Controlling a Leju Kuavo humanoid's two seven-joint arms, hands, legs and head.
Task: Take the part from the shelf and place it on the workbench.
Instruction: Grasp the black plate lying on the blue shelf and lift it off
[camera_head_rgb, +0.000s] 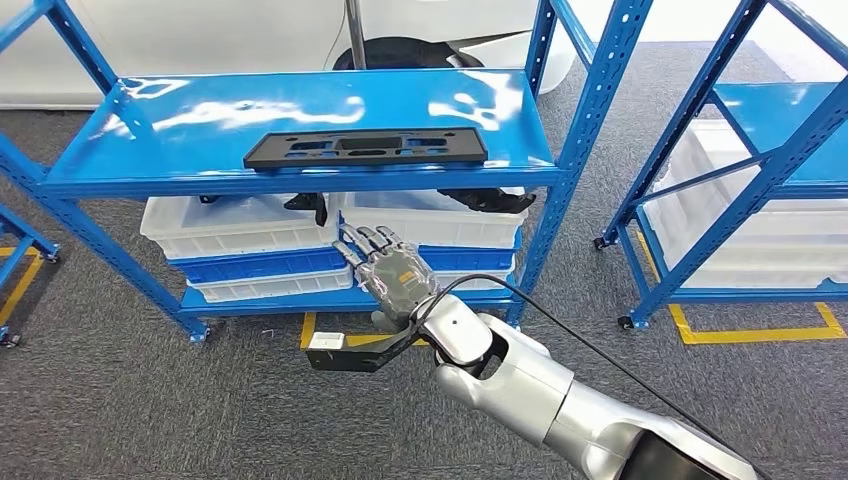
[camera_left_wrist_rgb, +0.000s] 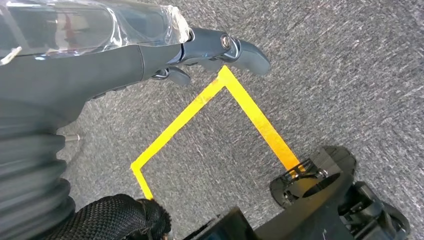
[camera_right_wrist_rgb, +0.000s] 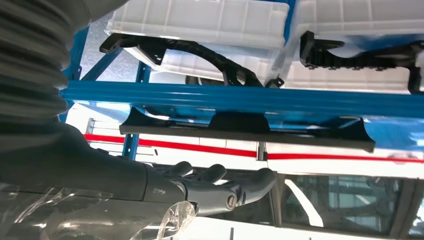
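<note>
A long flat black part (camera_head_rgb: 365, 147) with several cut-outs lies along the front of the blue rack's top shelf (camera_head_rgb: 200, 120). My right hand (camera_head_rgb: 388, 272) is raised in front of the rack, just below that shelf's front edge, fingers stretched toward it and holding nothing. It is apart from the part. In the right wrist view the part (camera_right_wrist_rgb: 245, 130) sits on the blue shelf edge (camera_right_wrist_rgb: 240, 97), a short way beyond my right hand (camera_right_wrist_rgb: 200, 187). My left hand (camera_left_wrist_rgb: 150, 55) hangs over the grey carpet with nothing in it.
White bins (camera_head_rgb: 230, 225) holding black parts (camera_head_rgb: 487, 200) stand on the lower shelves. The rack's blue upright (camera_head_rgb: 590, 130) rises right of the part. A second blue rack (camera_head_rgb: 760, 170) with white bins stands further right. Yellow tape (camera_left_wrist_rgb: 250, 115) marks the floor.
</note>
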